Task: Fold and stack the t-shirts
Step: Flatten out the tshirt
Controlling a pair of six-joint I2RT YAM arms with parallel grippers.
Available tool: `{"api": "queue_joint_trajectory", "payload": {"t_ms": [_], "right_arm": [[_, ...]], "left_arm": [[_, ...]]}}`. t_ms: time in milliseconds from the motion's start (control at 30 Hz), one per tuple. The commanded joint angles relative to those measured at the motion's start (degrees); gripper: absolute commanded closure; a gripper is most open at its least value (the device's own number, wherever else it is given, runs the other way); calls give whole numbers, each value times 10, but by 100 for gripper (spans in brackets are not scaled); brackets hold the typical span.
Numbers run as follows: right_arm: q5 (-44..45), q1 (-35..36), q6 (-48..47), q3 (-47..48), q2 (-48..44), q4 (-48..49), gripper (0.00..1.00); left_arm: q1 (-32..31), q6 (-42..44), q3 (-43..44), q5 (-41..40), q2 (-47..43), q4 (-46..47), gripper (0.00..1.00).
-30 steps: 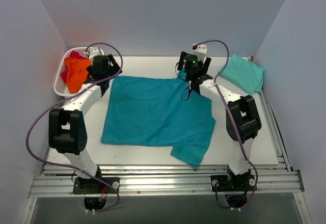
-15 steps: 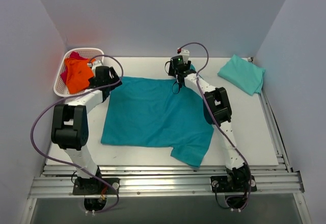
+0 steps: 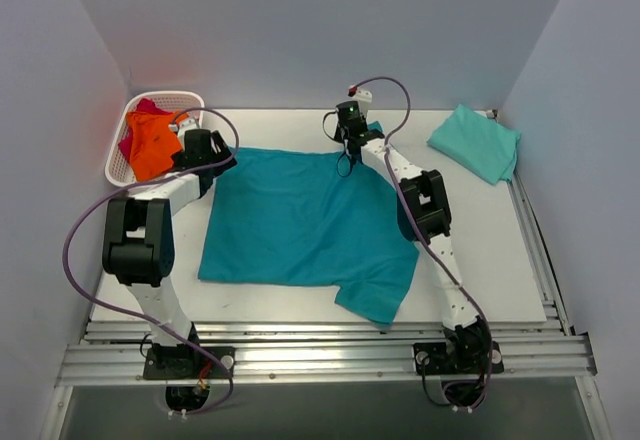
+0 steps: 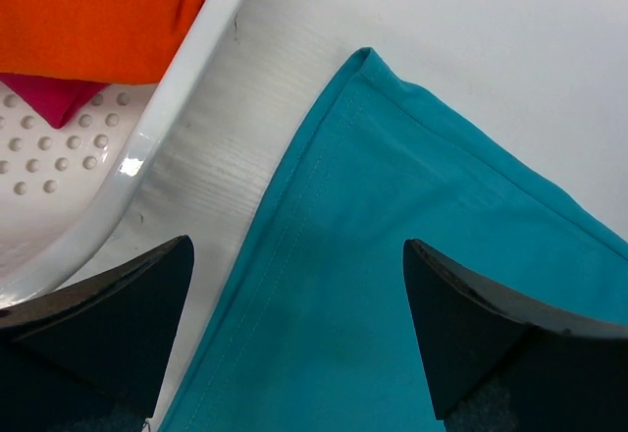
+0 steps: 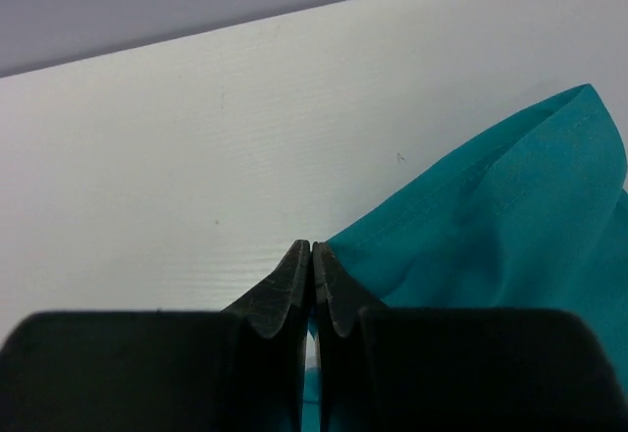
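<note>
The deep teal t-shirt (image 3: 300,220) lies spread flat across the middle of the white table (image 3: 500,250), with one sleeve trailing toward the lower centre of the overhead view.

The left arm rises from its base at the bottom left and bends at a raised elbow. Its forearm reaches up the frame, bringing the left gripper (image 3: 205,150) to the shirt's upper-left corner, just beside the white basket (image 3: 117,165). In the left wrist view its fingers (image 4: 118,304) stand wide apart. The hemmed corner of the teal cloth (image 4: 412,216) lies between them, and nothing is held. The basket rim (image 4: 186,88) crosses the upper left of that view, with the orange shirt (image 4: 98,10) and a bit of the magenta one (image 4: 44,93) inside.

The right arm is stretched long, from the bottom right diagonally up to the shirt's top edge. The right gripper (image 3: 348,125) sits above the centre of the frame. In the right wrist view its fingertips (image 5: 312,255) are pressed together at the hem of the teal shirt (image 5: 491,216). A sliver of teal shows in the slit lower down. I cannot tell whether cloth is actually pinched.

The mint-green shirt (image 3: 478,143) lies folded at the upper right, well apart from both grippers.
</note>
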Motion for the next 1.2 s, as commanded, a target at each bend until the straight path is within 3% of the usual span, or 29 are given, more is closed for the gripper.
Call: {"api": "queue_joint_trajectory", "payload": {"t_ms": [0,433,500,567,600,667,700,833,900,1067,1167], "right_arm": [[-10,-3,13,49,27,-3,100],[-46,-6,20,140,101,95,100],[-56,-6,26,144,110,122,96],[-66,-6,32,131,116,153,86],[-80,-5,34,123,115,189,64],[-88,-3,30,111,114,218,29],[-88,-1,25,109,112,233,26],[-50,13,-37,34,12,288,23],[-17,21,-60,-75,-51,344,21],[140,63,-130,-294,-292,408,21],[234,120,-200,-427,-411,450,21]], "left_arm": [[6,-4,1,13,5,30,3],[8,-6,14,19,17,21,4],[8,-6,14,19,17,22,4],[8,-6,15,18,18,20,4],[7,-6,15,17,19,21,3],[8,-6,15,16,19,20,3],[7,-6,15,15,19,21,4],[6,4,10,15,7,50,4],[4,11,7,9,-6,58,4],[-28,26,-37,-63,-141,67,4],[-88,54,-80,-133,-234,62,5]]}}
